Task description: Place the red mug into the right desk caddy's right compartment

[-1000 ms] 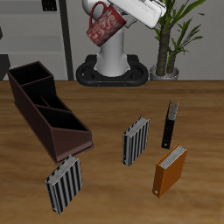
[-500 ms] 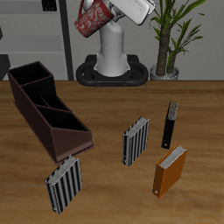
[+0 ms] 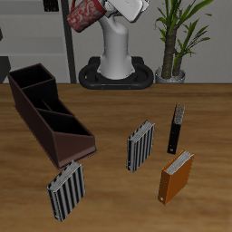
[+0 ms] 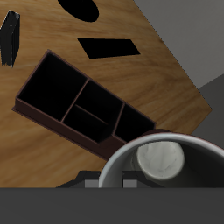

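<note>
My gripper (image 3: 98, 11) is shut on the red mug (image 3: 83, 14) and holds it tilted, high above the back of the table, over the robot base's side nearer the caddy. In the wrist view the mug's pale rim and inside (image 4: 162, 162) fill the foreground, seen from above. The right desk caddy (image 3: 36, 120), long and dark brown, lies slantwise on the table far below the mug. Its right compartment is the right one of the two small middle cells. In the wrist view the caddy (image 4: 61, 125) shows almost whole, and that cell (image 4: 52, 87) is open and empty.
Two striped grey-white books stand upright, one mid-table (image 3: 140, 146) and one by the front edge (image 3: 65, 191). A black book (image 3: 178, 127) and an orange book (image 3: 177, 175) stand beside them. The robot base (image 3: 113, 72) and a potted plant (image 3: 172, 50) are at the back.
The gripper has carried the mug higher and sideways across the back of the table, toward the caddy's side. Nothing on the table has moved.
</note>
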Tool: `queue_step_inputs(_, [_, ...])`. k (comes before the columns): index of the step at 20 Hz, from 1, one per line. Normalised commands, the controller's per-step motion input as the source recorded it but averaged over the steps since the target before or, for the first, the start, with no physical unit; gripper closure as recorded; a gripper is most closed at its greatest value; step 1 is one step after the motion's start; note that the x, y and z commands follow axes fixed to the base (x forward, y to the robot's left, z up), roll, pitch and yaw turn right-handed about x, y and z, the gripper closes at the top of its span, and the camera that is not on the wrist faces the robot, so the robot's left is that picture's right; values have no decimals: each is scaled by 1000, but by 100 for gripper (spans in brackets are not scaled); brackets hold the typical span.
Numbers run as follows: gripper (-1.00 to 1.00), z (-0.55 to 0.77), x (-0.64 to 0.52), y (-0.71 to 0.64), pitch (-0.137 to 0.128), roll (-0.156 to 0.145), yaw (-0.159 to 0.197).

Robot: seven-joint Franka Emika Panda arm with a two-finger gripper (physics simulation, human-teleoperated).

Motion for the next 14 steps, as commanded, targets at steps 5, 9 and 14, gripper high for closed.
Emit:
queue_step_inputs(5, [100,6,252,-262,39,-5,-4])
queue_step_inputs(9, [100,-76,173,-128,44,5,-11])
queue_step_inputs(14, [100,-94,132,-265,21,-33,-11])
